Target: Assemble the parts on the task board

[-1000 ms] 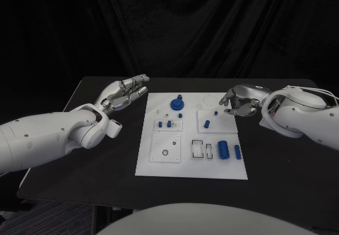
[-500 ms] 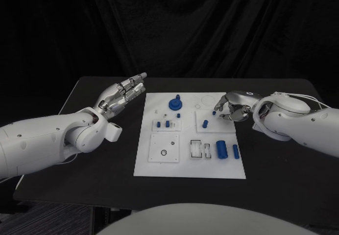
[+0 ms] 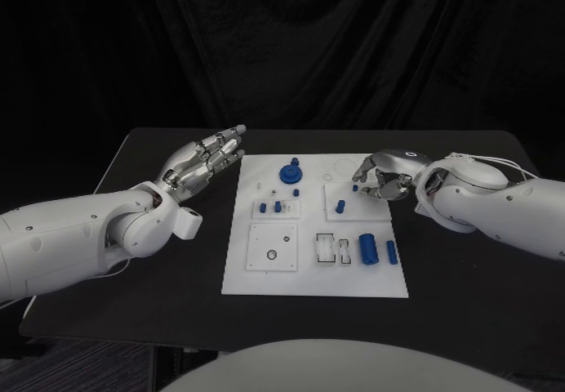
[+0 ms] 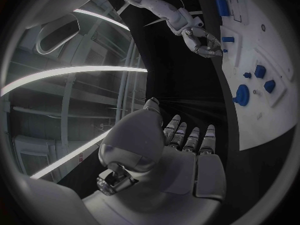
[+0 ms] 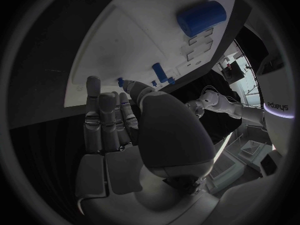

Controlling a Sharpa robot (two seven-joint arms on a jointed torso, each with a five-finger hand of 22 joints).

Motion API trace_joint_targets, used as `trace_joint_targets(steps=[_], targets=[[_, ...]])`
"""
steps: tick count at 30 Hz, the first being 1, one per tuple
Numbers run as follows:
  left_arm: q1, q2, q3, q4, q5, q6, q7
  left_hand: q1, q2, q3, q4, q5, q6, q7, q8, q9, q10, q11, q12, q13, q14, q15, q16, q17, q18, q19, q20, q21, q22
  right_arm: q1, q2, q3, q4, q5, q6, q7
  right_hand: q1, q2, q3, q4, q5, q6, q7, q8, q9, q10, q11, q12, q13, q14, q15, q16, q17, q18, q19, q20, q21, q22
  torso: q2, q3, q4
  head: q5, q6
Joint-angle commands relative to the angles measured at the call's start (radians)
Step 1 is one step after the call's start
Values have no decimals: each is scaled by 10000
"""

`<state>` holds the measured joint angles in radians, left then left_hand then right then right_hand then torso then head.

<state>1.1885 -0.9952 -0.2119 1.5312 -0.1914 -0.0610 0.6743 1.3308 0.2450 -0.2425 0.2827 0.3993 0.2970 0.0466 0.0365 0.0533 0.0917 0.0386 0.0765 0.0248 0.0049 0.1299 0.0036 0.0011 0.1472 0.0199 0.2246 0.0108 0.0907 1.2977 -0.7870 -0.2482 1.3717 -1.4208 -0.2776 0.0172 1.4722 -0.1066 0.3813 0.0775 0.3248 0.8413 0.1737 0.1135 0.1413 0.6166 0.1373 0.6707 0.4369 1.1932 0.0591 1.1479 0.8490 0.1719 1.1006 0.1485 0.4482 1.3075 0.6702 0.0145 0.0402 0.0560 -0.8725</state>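
Note:
The white task board (image 3: pixel 316 276) lies mid-table. On it are a round blue knob (image 3: pixel 291 172), two short pegs (image 3: pixel 272 207), a lone blue peg (image 3: pixel 343 205), a thick blue cylinder (image 3: pixel 368 247) and a thinner blue rod (image 3: pixel 391 251). My right hand (image 3: pixel 379 176) hovers over the board's far right part, fingers curved downward, just beyond the lone peg; I see nothing held in it. In the right wrist view its fingers (image 5: pixel 106 120) point at the board (image 5: pixel 134 40) near a blue peg (image 5: pixel 160 72). My left hand (image 3: pixel 207 158) is flat with fingers spread, off the board's far left corner.
The black table (image 3: pixel 471 269) surrounds the board, with bare surface on both sides and in front. Empty outlined slots (image 3: pixel 333 248) sit beside the thick cylinder. A square plate with a round hole (image 3: pixel 273 245) lies on the board's left half.
My right hand has slid a little leftward, further over the board's far right part. The left hand has turned noticeably but barely shifted.

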Motion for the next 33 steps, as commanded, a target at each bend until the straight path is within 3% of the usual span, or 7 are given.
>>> trace_joint_targets(steps=[1, 3, 16, 21, 22, 26, 33], targets=[[-23, 18, 8, 4, 82, 430, 1504, 194, 0, 18, -101, 176, 136, 57, 31, -27, 2, 102, 61, -2, 9, 115, -13, 11, 193, -7, 108, 65, 24, -41, 69, 7, -85, -105, -280, 161, -53, 41, 50, -6, 48, -76, 9, 38, 8, 63, 32, 38, -8, 34, -22, 33, 8, 36, -70, 15, 30, 290, 1, -2, -7, -10, -2], [-27, 7, 8, 16, 82, 450, 1476, 345, 11, 76, -215, 353, 359, 223, 70, -28, 8, 134, 87, 0, 10, 119, -13, 11, 205, 8, 141, 66, 26, -64, 126, 7, -143, -105, -280, 172, -135, 99, 85, 17, -8, -19, 25, 98, 32, 96, 26, 28, -64, 48, -23, 60, -7, 44, -80, 23, 93, 284, 0, -7, -11, -30, -2], [-54, 54, 7, -9, 82, 564, 1279, 719, 61, 310, -644, 880, 804, 415, 152, -26, 20, 267, 153, 9, 20, 66, -10, 15, 294, 57, 202, 84, 91, -253, 449, 8, -521, -105, -269, 317, -246, 151, 139, -118, -52, 446, 65, 540, 236, 284, -34, 44, -262, 23, -70, 63, -183, 80, -137, 23, 291, 271, 1, -9, -12, -22, -2], [-68, 70, 7, -20, 82, 599, 1237, 726, 64, 320, -660, 902, 806, 401, 150, -29, 21, 258, 159, 10, 23, 69, -9, 16, 299, 68, 202, 91, 119, -329, 558, 9, -615, -105, -240, 312, -177, 143, 187, -291, 196, 513, 51, 707, 328, 332, -48, 7, -364, -2, -98, 24, -283, 86, -167, -6, 395, 280, 0, -13, 16, -64, -2], [-70, 69, 7, -19, 82, 605, 1228, 726, 64, 320, -660, 902, 806, 401, 150, -29, 21, 258, 159, 10, 23, 69, -9, 16, 299, 68, 202, 91, 119, -339, 572, 9, -631, -105, -229, 312, -122, 142, 224, -424, 506, 630, 37, 868, 420, 349, -49, -24, -428, -27, -125, -18, -366, 81, -188, -28, 495, 291, 1, -11, 20, -66, -2], [-84, 63, 7, -18, 82, 615, 1193, 729, 69, 326, -668, 913, 803, 399, 149, -31, 15, 254, 156, 9, 29, 79, -6, 19, 302, 76, 206, 96, 143, -371, 603, 9, -680, -105, -165, 295, -89, 181, 251, -635, 885, 735, -3, 1158, 613, 473, -82, -31, -527, -18, -156, -37, -435, 85, -262, -79, 723, 299, 5, -10, 7, -5, -2], [-135, 90, 7, -54, 82, 645, 1128, 730, 76, 335, -677, 923, 797, 387, 146, -34, 21, 256, 165, 11, 29, 86, -6, 19, 303, 78, 211, 96, 138, -393, 613, 9, -728, -105, -27, 181, -41, 253, 305, -872, 1149, 705, -21, 1407, 804, 640, -119, -12, -614, -26, -204, -66, -516, 81, -383, -129, 1016, 306, 16, -19, 11, -53, -2]])
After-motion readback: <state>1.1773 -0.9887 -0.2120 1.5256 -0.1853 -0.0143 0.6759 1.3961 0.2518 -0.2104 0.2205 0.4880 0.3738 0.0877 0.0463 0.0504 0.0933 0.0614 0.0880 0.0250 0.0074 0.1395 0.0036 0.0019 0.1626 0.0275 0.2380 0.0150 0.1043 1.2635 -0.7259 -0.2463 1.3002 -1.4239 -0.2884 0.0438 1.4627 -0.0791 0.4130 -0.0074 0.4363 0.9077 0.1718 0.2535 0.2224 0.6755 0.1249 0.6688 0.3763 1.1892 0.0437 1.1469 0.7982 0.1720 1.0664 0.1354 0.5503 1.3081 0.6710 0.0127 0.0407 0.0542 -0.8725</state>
